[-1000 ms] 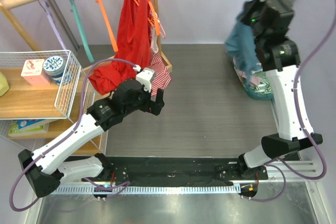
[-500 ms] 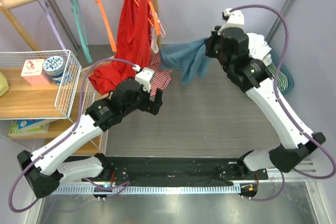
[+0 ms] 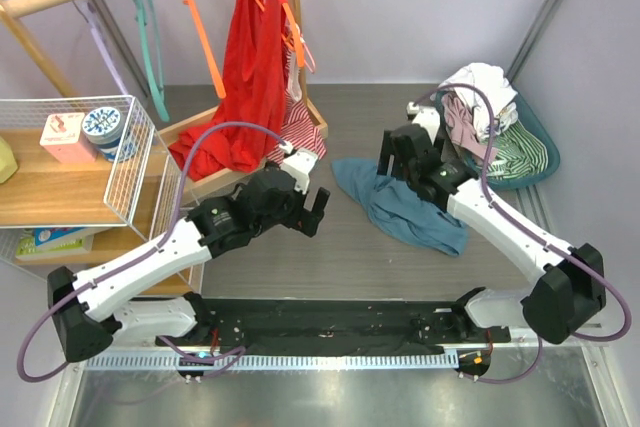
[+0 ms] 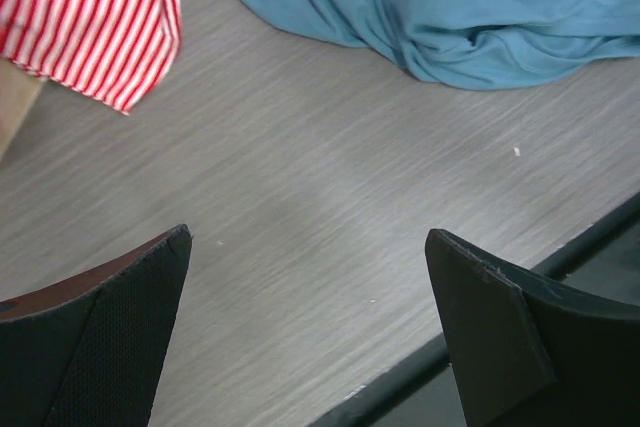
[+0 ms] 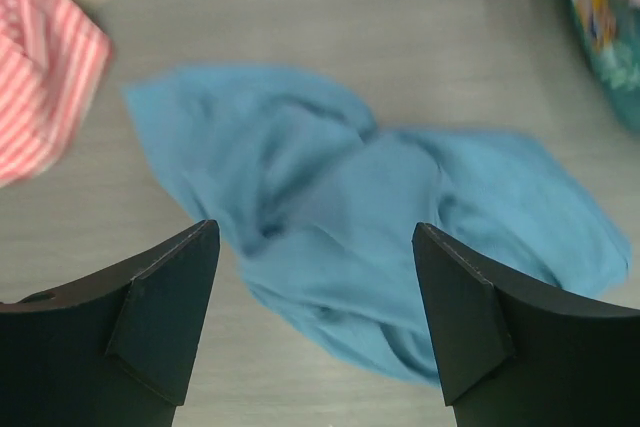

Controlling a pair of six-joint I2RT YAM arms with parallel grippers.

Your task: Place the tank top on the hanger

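Note:
The teal-blue tank top (image 3: 405, 209) lies crumpled on the grey table, right of centre. It fills the middle of the right wrist view (image 5: 370, 207) and the top of the left wrist view (image 4: 450, 7). My right gripper (image 3: 390, 161) hovers above it, open, and nothing sits between the jaws (image 5: 316, 229). My left gripper (image 3: 318, 209) is open over bare table left of the top (image 4: 308, 237). The orange hanger (image 3: 203, 42) hangs empty on the wooden rail at the back left.
A long red garment (image 3: 250, 67) and a red-and-white striped garment (image 3: 300, 132) hang at the rack. A teal-green hanger (image 3: 150, 47) and a lilac hanger (image 3: 95, 32) share the rail. A wire basket (image 3: 130, 162) stands far left. A clothes-filled laundry basket (image 3: 535, 162) sits at the right.
My right arm swung the tank top from the laundry basket leftward, lowered it to the table and opened, letting it go. My left gripper shifted slightly right and nearer.

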